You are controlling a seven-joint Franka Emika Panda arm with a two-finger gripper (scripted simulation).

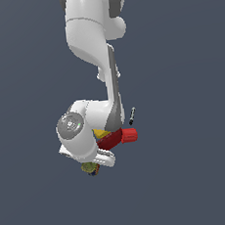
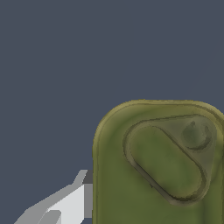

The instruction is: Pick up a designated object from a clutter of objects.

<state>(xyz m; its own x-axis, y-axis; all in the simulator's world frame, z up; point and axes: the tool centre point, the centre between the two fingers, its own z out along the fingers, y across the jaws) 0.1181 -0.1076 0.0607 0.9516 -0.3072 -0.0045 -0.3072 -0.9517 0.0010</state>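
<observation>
Plain dark grey-blue ground fills both views. Nearest the wrist camera, the olive-topped can [image 2: 159,164] fills much of the frame, its pull-tab lid facing the lens; one pale grey finger [image 2: 70,203] sits flush against its side. The second finger is out of frame, so whether the jaws grip the can cannot be determined. In the exterior view the white arm [image 1: 89,33] covers most of the clutter. The can [image 1: 89,167] shows just under the wrist. Beyond it lie a dark red bowl [image 1: 110,140], a red cup [image 1: 130,135], a yellow bottle [image 1: 100,133] and, farthest, a black marker [image 1: 132,116].
</observation>
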